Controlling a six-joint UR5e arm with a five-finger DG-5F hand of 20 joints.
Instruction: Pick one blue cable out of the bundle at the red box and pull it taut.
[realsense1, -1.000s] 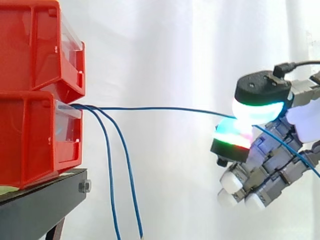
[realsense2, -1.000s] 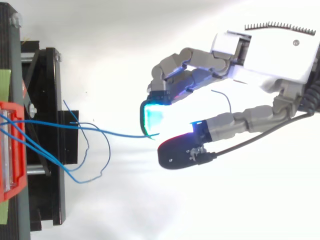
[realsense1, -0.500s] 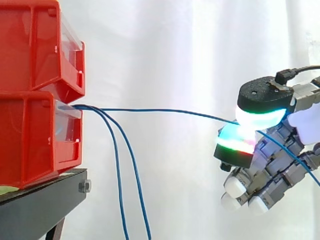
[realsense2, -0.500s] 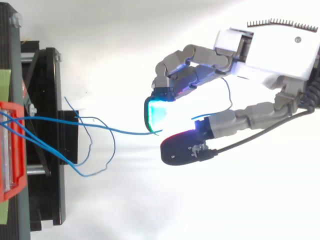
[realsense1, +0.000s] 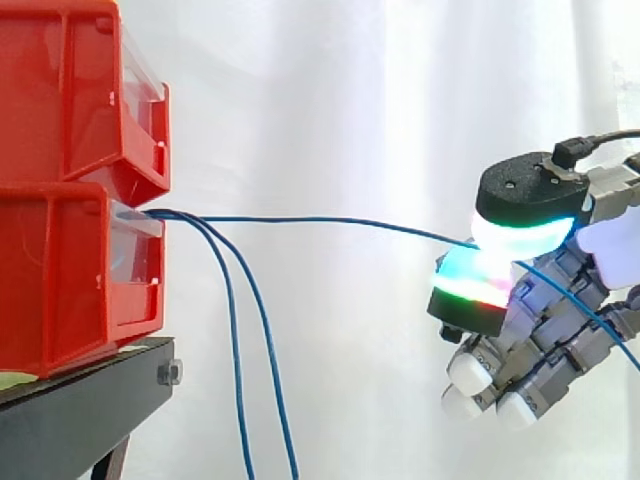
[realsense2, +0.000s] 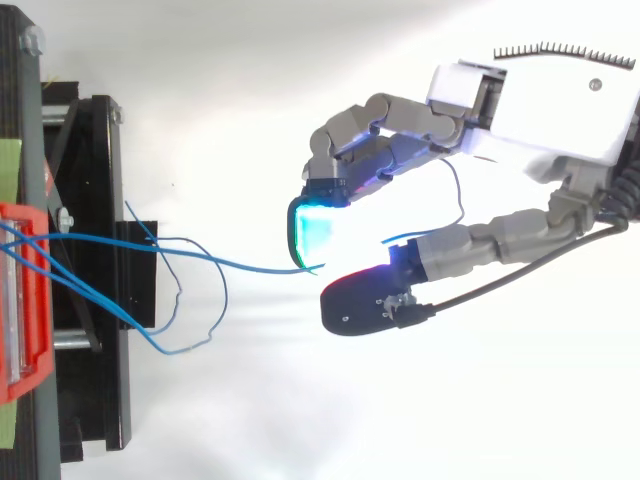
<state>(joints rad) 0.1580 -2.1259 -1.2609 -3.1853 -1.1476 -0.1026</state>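
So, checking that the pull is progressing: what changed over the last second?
The robot hand drew slightly away from the red bins and a little lower, pulling its pinched blue cable along; the two hanging cables swung slightly. The pinch held, and the bins stayed put.

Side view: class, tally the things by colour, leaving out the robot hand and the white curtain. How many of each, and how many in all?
Red bins: 2
Blue cables: 3
Black stand: 1
Total: 6
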